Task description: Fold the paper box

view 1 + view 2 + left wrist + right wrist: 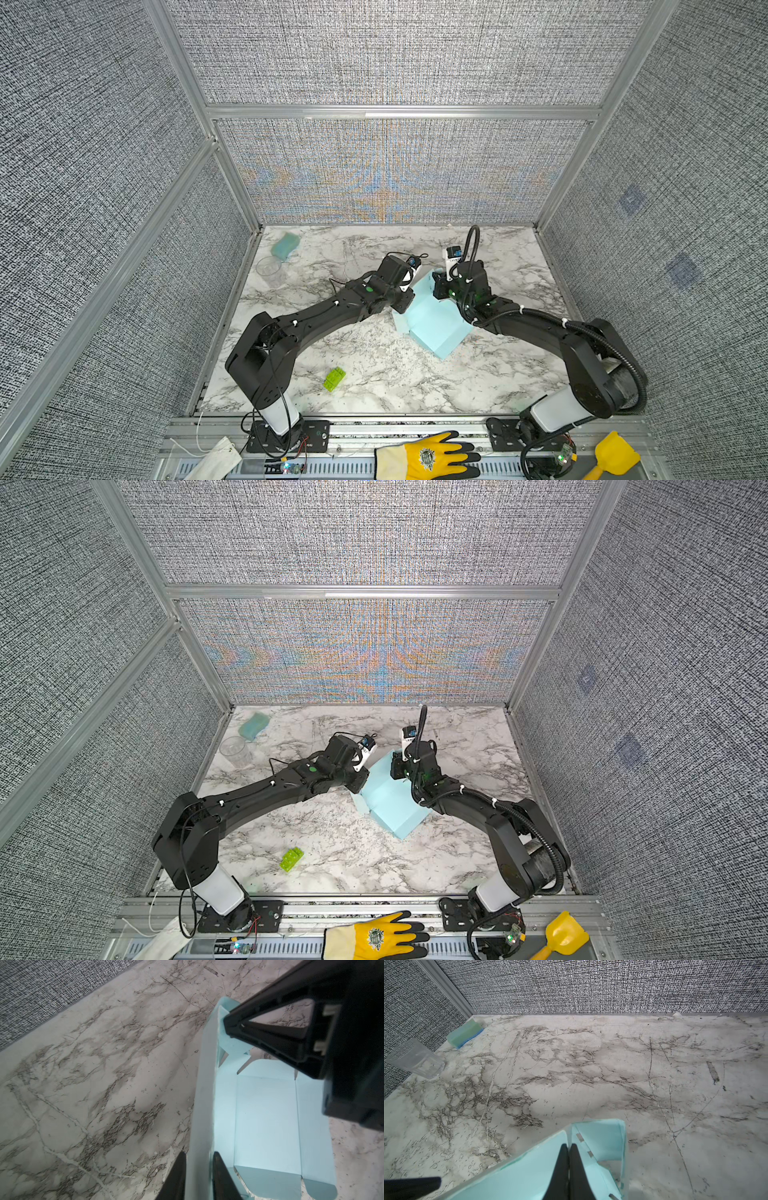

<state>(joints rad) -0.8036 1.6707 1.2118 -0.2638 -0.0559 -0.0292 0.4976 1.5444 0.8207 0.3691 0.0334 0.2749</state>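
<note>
The paper box point(432, 328) point(392, 812) is a pale light-blue cardboard piece, partly folded, lying mid-table between both arms in both top views. In the left wrist view its floor panel point(266, 1118) lies flat and one long side wall stands up. My left gripper point(199, 1154) straddles that wall, its fingers a little apart, one on each side. My right gripper point(568, 1147) is shut on a raised flap at the box's far corner. The left wrist view also shows that right gripper point(226, 1024) pinching the flap.
A teal sponge block point(286, 244) and a clear cup point(270, 268) stand at the back left by the wall. A lime-green brick point(334, 379) lies near the front. A yellow glove point(428, 457) and a yellow scoop point(615, 455) rest on the front rail.
</note>
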